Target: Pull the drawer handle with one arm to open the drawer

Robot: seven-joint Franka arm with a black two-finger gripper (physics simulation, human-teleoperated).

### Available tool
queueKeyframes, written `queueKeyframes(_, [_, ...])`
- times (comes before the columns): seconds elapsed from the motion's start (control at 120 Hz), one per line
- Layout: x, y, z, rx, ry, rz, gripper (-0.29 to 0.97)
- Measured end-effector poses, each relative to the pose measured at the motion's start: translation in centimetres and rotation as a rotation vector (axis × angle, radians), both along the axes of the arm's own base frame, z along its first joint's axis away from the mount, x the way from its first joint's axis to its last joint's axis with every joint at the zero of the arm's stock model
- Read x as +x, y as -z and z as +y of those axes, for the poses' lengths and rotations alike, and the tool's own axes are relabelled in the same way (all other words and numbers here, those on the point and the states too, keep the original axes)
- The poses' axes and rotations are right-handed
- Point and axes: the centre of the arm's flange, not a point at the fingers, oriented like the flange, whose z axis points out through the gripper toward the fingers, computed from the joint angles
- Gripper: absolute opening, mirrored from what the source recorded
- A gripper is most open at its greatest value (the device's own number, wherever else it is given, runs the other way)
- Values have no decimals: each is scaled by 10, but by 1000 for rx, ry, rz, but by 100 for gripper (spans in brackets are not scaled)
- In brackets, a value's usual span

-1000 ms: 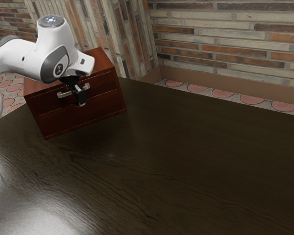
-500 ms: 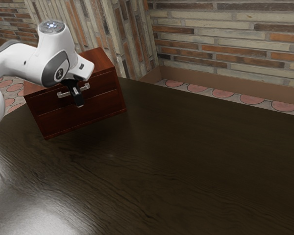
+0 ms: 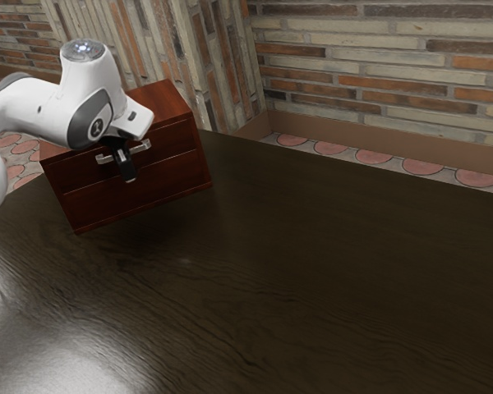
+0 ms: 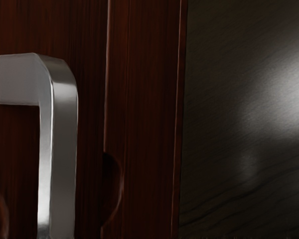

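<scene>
A small red-brown chest [image 3: 140,189] sat at the desk's [image 3: 312,271] far corner, upper drawer [image 3: 171,139] flush. The tool [image 3: 126,161] straddled the silver drawer handle [image 3: 141,148], unclosed. The wrist view caught the handle's bent end [image 4: 57,124].

Dim; table [image 3: 41,345] glare, perhaps overhead.

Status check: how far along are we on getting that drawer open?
Done: the gripper is at the silver handle of the top drawer. In hand: taking hold; whether it grips yet is unclear. Left: the whole pull, since the drawer's front sits flush with the cabinet, unopened.
</scene>
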Motion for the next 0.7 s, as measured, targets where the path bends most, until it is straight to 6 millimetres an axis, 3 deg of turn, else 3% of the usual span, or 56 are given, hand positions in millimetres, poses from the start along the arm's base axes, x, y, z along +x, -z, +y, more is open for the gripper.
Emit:
queueKeyframes(0.375, [3, 12, 8, 1, 18, -1, 69])
queueKeyframes(0.533, [4, 9, 3, -1, 17, -13, 48])
queueKeyframes(0.7, [2, 11, 0, -4, 10, -12, 37])
